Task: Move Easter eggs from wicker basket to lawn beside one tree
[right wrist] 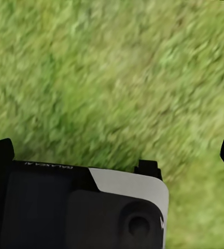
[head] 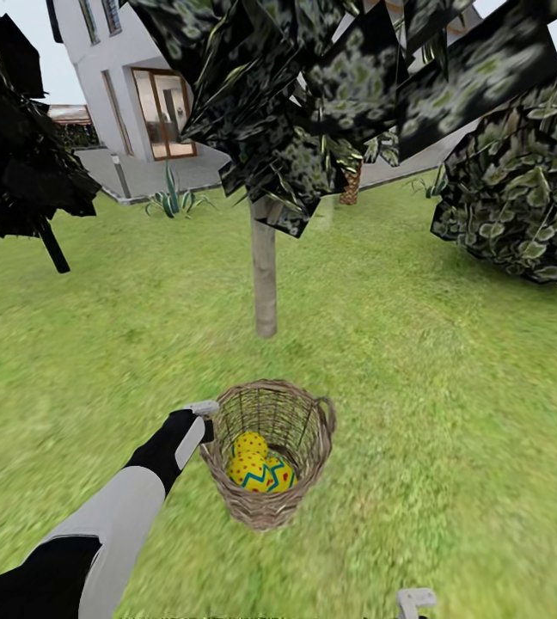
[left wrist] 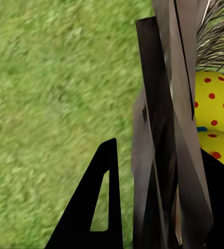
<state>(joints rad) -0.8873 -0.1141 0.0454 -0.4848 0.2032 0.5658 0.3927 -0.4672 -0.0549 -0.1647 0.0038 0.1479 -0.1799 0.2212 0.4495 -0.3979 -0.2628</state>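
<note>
Left end effector (head: 203, 421) pinching wicker basket (head: 309, 481) rim; Easter eggs (head: 261, 468) inside, just beside.

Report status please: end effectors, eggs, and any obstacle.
Left end effector at wicker basket rim, grip state unclear. Right end effector over bare lawn, open. Easter eggs in basket. Tree beyond, path clear.

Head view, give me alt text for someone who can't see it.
A wicker basket holding yellow Easter eggs sits on the lawn, with the robot's left gripper at its rim. Beyond stands a pale-trunked tree, with a white house behind.
</note>
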